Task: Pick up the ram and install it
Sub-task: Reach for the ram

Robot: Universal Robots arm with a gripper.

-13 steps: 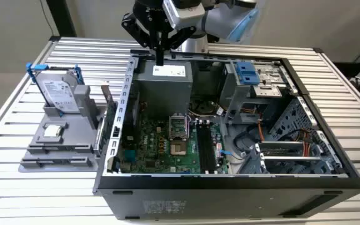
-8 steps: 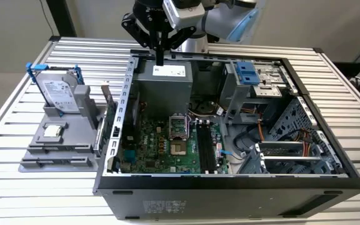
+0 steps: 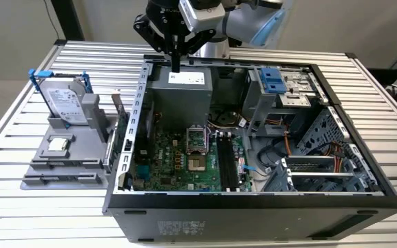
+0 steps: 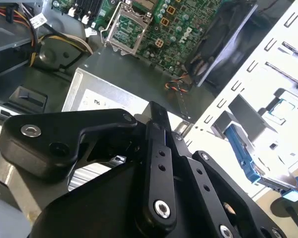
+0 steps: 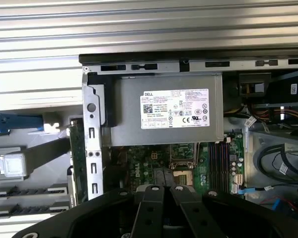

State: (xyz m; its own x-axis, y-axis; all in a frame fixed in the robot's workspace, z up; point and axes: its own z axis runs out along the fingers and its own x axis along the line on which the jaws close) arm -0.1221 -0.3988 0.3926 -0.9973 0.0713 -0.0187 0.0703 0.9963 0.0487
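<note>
The work stands at the approach to the pick, by my reading. The robot's black two-fingered hand [image 3: 176,65] hangs over the grey metal power-supply box [image 3: 181,98] at the back of the open black-and-grey computer case [image 3: 254,200]. Its fingers are drawn together to a narrow tip, and nothing shows between them.

The thin, dark-green circuit-board ram stick [image 5: 76,148] seems to be in one of the long narrow slots at the front of the grey plastic holder [image 3: 60,168]. From this angle I cannot cleanly make it out there. It is well apart from the hand and untouched.

The pick itself calls for the fingers parted wider than the stick's thin edge and squared to its flat faces. They would have to come down over the long narrow slots at the front of the holder without knocking it.

Counted: one hand, one case, one power-supply box and one holder. There is also one silver hard drive with blue rails [image 3: 66,103] upright in the holder, and one bank of long black memory slots [image 3: 227,163] on the green motherboard. All of it rests on one white slatted metal surface [image 3: 40,209].
</note>
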